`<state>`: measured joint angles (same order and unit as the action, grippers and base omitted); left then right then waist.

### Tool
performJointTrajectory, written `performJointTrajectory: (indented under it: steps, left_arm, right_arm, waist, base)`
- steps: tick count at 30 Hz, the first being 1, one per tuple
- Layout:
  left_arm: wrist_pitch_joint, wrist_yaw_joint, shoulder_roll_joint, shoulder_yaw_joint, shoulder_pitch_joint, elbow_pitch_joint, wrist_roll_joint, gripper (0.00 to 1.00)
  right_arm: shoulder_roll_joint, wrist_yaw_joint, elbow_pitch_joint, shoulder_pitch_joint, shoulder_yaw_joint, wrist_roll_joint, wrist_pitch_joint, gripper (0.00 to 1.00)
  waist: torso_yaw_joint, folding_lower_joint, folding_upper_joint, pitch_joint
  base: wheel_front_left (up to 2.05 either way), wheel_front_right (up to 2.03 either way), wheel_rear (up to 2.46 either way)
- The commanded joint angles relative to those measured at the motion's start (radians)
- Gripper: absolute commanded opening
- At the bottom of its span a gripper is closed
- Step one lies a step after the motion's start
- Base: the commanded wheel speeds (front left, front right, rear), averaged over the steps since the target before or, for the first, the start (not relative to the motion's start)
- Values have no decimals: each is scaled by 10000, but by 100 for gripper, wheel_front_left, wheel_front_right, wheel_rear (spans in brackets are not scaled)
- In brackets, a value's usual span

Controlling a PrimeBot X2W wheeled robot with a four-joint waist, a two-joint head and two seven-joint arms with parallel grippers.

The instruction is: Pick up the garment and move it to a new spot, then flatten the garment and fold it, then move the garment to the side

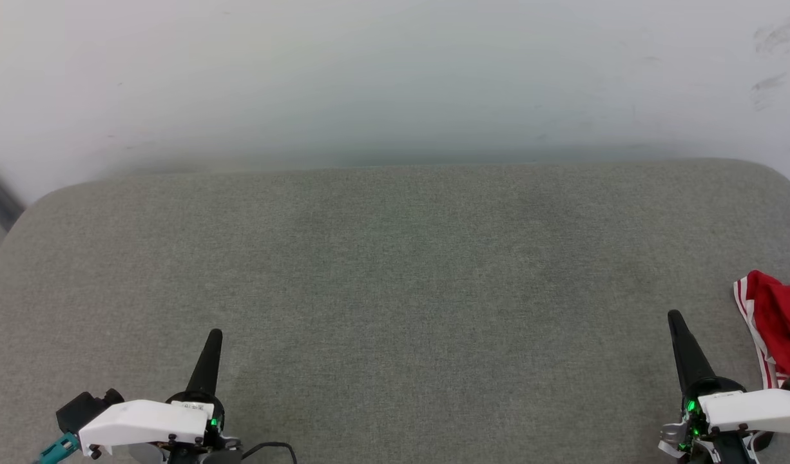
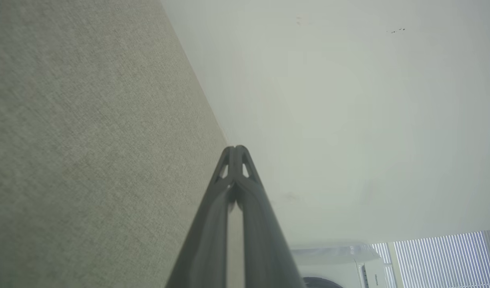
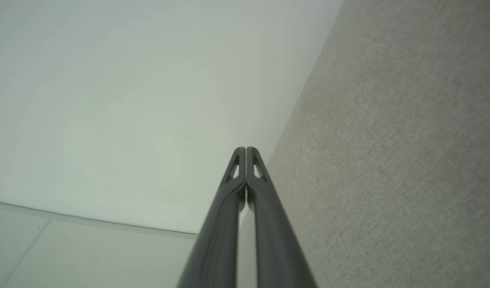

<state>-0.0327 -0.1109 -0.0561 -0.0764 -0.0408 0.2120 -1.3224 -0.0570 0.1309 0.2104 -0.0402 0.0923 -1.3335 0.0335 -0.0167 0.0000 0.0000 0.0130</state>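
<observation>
Softly crumpled red garment (image 1: 783, 325) — striped trim — on coarse grey-woven cushion (image 1: 395, 290).

A broad padded bench (image 1: 395, 290) covered in grey-green woven fabric, its top smooth and flat, with rounded corners at ten and two o'clock. At four o'clock, near the right edge, a red T-shirt (image 1: 780, 325) lies bunched on the fabric. A strip of its red-and-white striped trim faces the middle.
</observation>
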Motion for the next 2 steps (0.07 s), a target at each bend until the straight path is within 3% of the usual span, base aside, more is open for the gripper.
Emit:
performJointTrajectory:
  steps: [1, 2]
  left_arm:
    - [-74, -38, -41, -58, -203, -23, -192, 0]
    - [-88, -46, -41, -66, -215, -10, -281, 0]
  right_arm:
    - [-39, -1, -7, -259, 30, -208, 37, 0]
    - [-39, -1, 3, -278, 34, -293, 70, 0]
  waist:
    - [4, 0, 0, -4]
    - [9, 0, 0, -8]
  base:
    - [0, 0, 0]
    - [0, 0, 0]
